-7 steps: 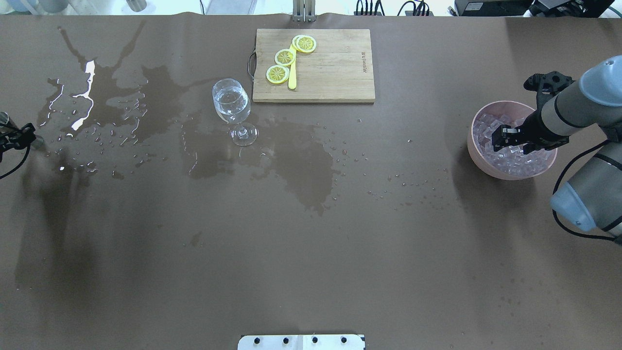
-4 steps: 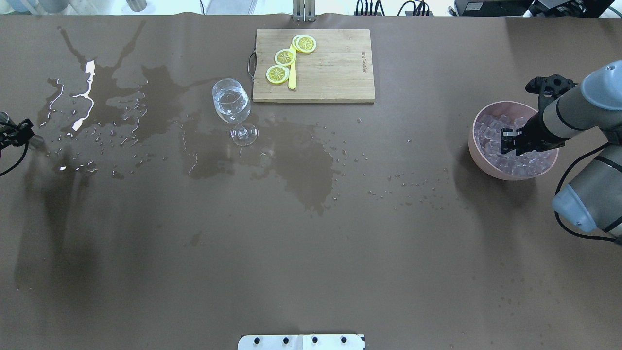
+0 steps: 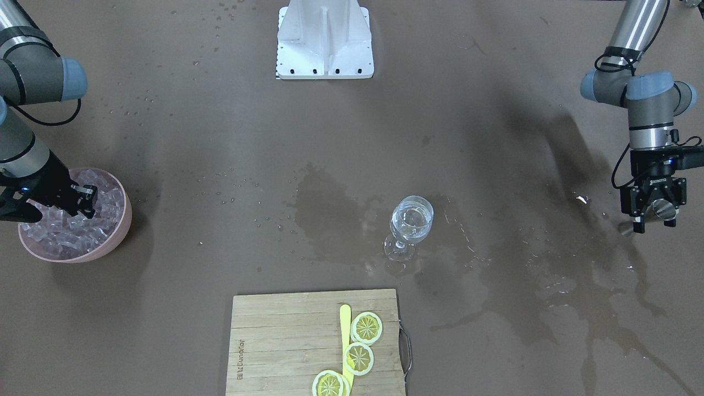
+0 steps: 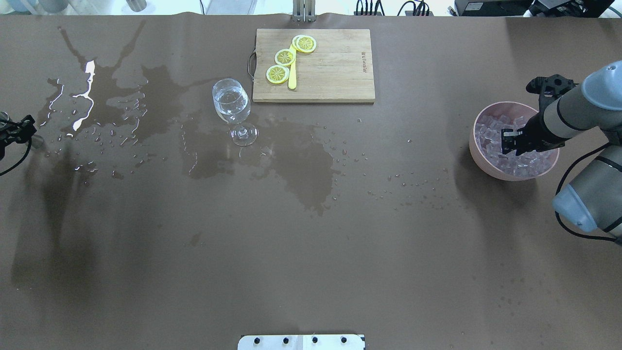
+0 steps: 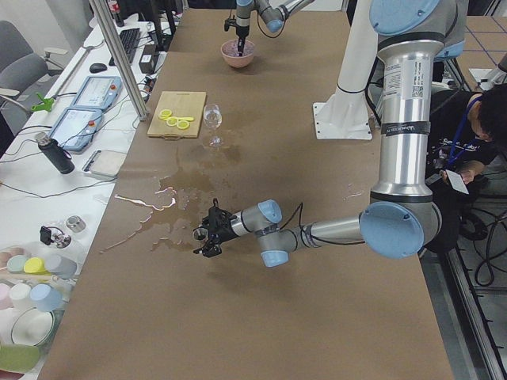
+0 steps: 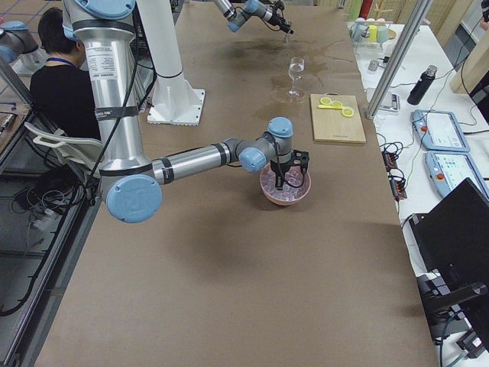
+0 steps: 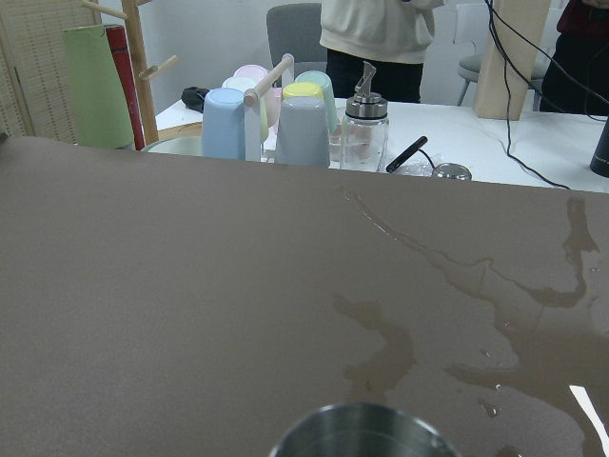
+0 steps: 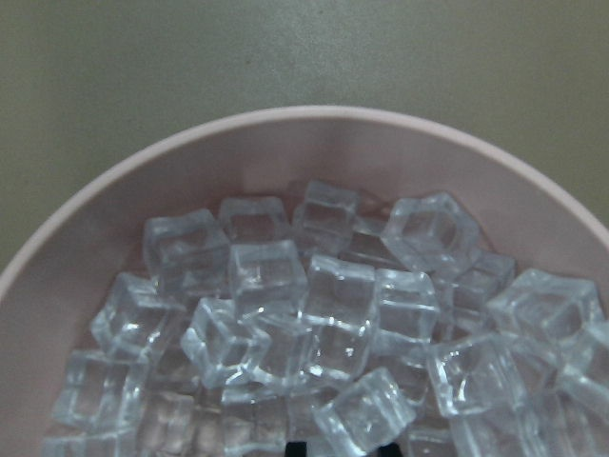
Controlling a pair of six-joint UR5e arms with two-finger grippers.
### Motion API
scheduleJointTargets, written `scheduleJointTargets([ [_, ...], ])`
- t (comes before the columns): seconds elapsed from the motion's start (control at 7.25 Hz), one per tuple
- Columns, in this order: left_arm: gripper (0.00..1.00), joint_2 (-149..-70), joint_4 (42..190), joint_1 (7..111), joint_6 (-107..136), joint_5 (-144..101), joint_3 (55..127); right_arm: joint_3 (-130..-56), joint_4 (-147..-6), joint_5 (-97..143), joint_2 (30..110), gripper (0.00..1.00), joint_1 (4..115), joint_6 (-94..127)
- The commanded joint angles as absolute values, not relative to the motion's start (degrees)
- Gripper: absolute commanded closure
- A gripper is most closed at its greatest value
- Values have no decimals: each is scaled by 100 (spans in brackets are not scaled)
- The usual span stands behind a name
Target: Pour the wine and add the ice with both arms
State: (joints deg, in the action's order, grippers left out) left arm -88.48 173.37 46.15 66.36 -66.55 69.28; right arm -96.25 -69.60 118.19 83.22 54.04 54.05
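among the ice (image 4: 486, 132), right pincer (image 4: 506, 142)

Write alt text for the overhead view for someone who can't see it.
The right end effector reaches into a pink bowl of ice cubes at the right of a wet, brown table. A wine glass of clear liquid stands left of centre, beside a cutting board with lemon slices.

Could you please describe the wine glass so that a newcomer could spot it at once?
Find the wooden cutting board at the table's far edge in the overhead view. Just beside its handle end stands the wine glass, upright among wet patches. It is the only stemmed clear glass, holding some colourless liquid.
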Motion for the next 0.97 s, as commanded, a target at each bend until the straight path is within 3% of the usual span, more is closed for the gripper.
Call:
scheduleJointTargets([
  [0.0,22,-8868,17358,4562,6776,-6575,6838,-9642,-6961,11821,8306,83,5405,5405],
  [0.14,24,-8859,17376,4535,6776,-6574,6847,-9633,-6970,11821,8288,66,5405,5405],
  [0.28,27,-8859,17463,4535,6776,-6566,6838,-9633,-6978,11821,8288,56,5431,5405],
  [0.55,38,-8868,17473,4526,6776,-6548,6838,-9624,-6979,11821,8288,48,5449,5405],
  [0.83,44,-8859,17473,4518,6776,-6557,6838,-9511,-6961,11821,8271,45,5475,5405],
])
